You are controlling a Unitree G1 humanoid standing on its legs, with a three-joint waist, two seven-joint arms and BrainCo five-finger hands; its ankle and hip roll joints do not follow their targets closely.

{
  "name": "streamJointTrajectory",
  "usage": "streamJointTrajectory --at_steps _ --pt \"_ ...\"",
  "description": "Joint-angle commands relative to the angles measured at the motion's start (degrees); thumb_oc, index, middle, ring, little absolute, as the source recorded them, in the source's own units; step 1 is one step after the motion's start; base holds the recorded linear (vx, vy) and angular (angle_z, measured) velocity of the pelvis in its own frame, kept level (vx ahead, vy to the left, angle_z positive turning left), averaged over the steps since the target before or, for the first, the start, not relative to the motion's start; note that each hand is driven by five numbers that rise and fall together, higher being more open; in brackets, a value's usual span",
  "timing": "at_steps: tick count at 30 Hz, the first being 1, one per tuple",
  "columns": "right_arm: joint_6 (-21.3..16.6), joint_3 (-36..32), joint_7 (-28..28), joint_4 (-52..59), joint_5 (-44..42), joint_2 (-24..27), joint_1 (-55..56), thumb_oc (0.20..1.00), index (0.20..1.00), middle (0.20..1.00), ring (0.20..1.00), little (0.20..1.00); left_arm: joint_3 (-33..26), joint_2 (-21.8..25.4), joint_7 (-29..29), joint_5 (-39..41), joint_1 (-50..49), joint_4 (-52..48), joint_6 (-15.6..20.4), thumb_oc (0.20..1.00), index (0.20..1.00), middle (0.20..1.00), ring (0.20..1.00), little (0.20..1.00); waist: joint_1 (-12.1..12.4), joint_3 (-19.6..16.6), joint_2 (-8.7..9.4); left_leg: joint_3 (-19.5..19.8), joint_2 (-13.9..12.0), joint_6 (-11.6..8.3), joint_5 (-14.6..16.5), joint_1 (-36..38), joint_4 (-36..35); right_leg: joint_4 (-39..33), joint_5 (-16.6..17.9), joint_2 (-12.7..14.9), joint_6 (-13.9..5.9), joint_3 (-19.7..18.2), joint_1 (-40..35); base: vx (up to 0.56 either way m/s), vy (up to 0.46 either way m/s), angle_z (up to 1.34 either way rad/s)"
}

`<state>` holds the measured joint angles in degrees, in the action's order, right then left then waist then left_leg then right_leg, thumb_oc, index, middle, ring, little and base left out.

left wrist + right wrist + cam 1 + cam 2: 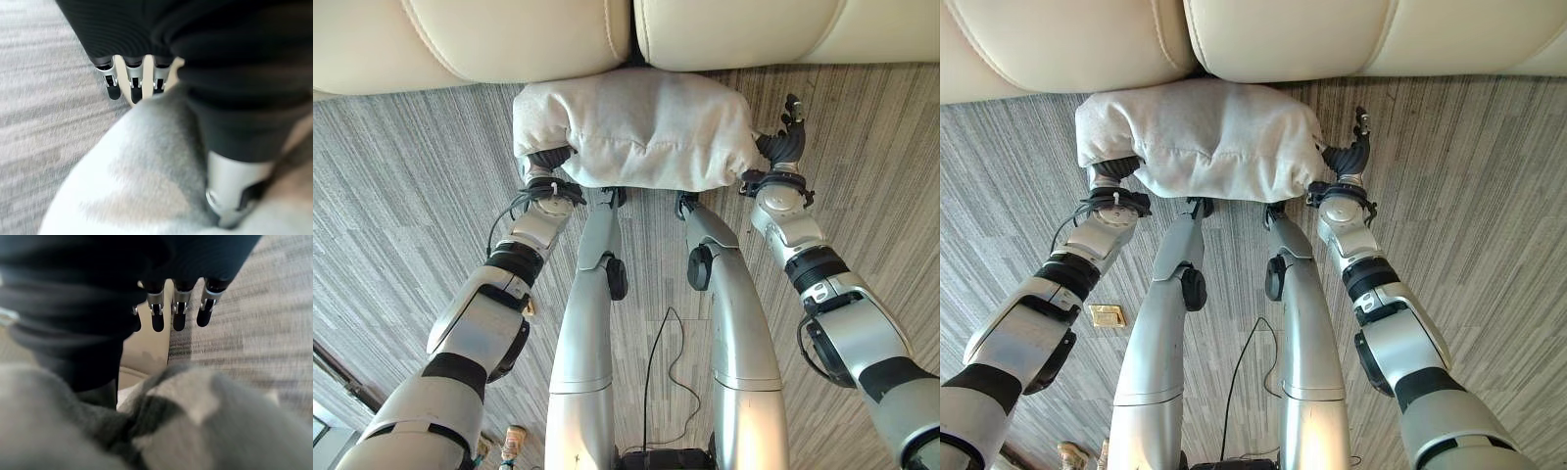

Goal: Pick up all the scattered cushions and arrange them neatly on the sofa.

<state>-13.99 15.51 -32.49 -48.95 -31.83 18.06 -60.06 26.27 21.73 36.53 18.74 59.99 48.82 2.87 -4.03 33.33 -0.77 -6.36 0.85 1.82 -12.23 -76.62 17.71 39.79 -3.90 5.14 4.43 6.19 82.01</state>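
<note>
A soft, pale grey fabric cushion (636, 127) sits in the upper centre of the head views, held between the two hands just in front of the cream leather sofa (509, 39). The left hand (548, 159) presses its left end and the right hand (785, 142) its right end, fingers (178, 316) straight. Below lies striped grey carpet (401, 196).

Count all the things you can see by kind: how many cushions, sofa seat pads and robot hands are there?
Grey cushion: 1
Cream sofa seat pads: 2
Robot hands, the left hand and the right hand, one at each end of the cushion: 2
Total: 5
</note>
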Motion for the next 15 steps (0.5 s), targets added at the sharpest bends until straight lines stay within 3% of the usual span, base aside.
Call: streamJointTrajectory --at_steps 1,2,3,8,15 --pt "-4.72 2.1 4.81 3.46 -8.56 -8.43 4.06 0.479 0.479 0.479 0.479 0.479 2.49 -10.47 -4.41 3.2 -0.53 -3.29 4.32 0.407 0.407 0.407 0.407 0.407 -0.07 -3.53 -0.06 1.8 0.5 -0.97 14.76 -1.91 12.7 -9.79 2.57 0.84 -6.55 -2.56 -0.54 0.01 -0.004 0.04" --pt "-5.35 1.79 5.31 3.38 -9.55 -9.16 4.39 0.2 0.2 0.2 0.2 0.2 1.97 -11.84 -5.02 4.67 -1.0 -3.5 4.79 0.2 0.2 0.2 0.2 0.2 -0.04 -3.53 0.03 1.59 0.45 -0.94 14.76 -2.11 12.82 -9.85 2.66 0.82 -6.61 -2.46 -0.43 0.0 0.0 0.0" --pt "-6.48 1.06 6.72 3.16 -12.07 -10.39 4.67 0.2 0.2 0.2 0.2 0.2 1.09 -14.64 -5.99 8.83 -2.08 -4.2 6.09 0.2 0.2 0.2 0.2 0.2 0.11 -3.53 0.05 1.35 0.46 -0.94 14.76 -1.82 12.64 -10.21 2.76 0.64 -6.77 -2.36 -0.7 0.0 0.0 0.0" --pt "-7.81 0.48 9.12 2.51 -15.18 -13.02 6.96 0.2 0.2 0.2 0.2 0.2 0.79 -18.9 -8.78 14.43 -5.09 -4.82 7.69 0.2 0.2 0.2 0.2 0.2 0.13 -3.53 0.08 0.86 0.46 -1.18 14.21 1.7 9.88 -12.84 3.52 0.66 -7.06 -2.01 -3.8 -0.01 -0.003 -0.02" --pt "-6.76 0.7 9.82 7.63 -12.89 -13.73 14.96 0.2 0.2 0.2 0.2 0.2 -0.3 -18.72 -10.32 16.14 -14.0 -11.11 8.88 0.2 0.2 0.2 0.2 0.2 -0.21 -3.53 0.57 0.76 -0.05 -2.43 12.99 16.41 2.62 -19.45 5.03 0.73 -7.62 -1.16 -18.38 -0.07 -0.011 -0.08"
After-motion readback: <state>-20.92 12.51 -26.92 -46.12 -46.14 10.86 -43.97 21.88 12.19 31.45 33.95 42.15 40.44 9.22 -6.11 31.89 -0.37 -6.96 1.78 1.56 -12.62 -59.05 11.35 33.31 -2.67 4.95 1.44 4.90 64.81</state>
